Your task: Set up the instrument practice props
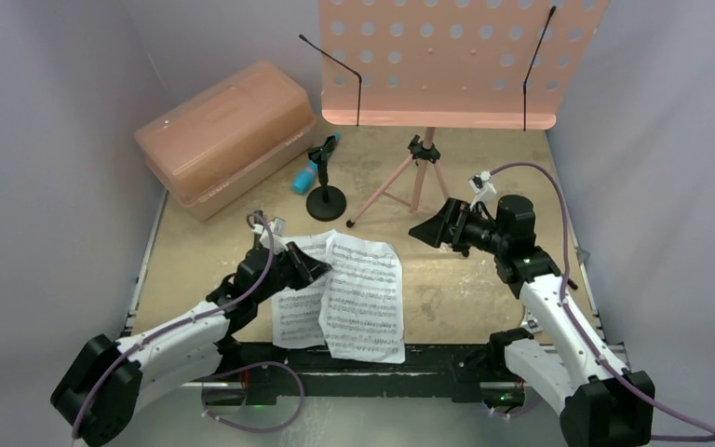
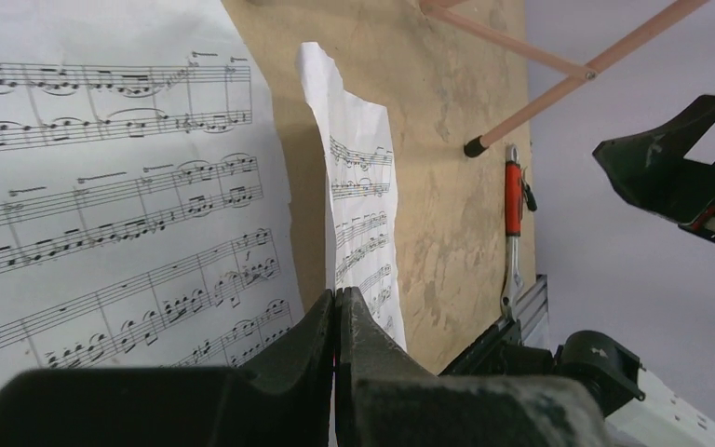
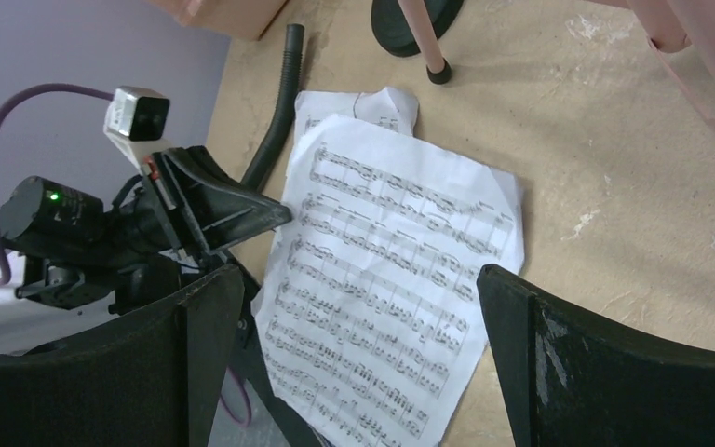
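Left end effector [image 2: 335, 296] pressed together, right end effector [image 3: 356, 279] spread — two sheet-music pages [image 1: 363, 289], one music stand [image 1: 438, 56].

A robotics lab cell: plain grey walls [image 1: 47, 112] box in a scuffed wooden table [image 1: 465, 298] bearing cabled robot arms [image 1: 182, 333].

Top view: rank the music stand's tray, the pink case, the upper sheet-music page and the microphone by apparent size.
1. music stand tray, though cropped at the top and raised nearer the camera
2. pink case
3. upper page
4. microphone
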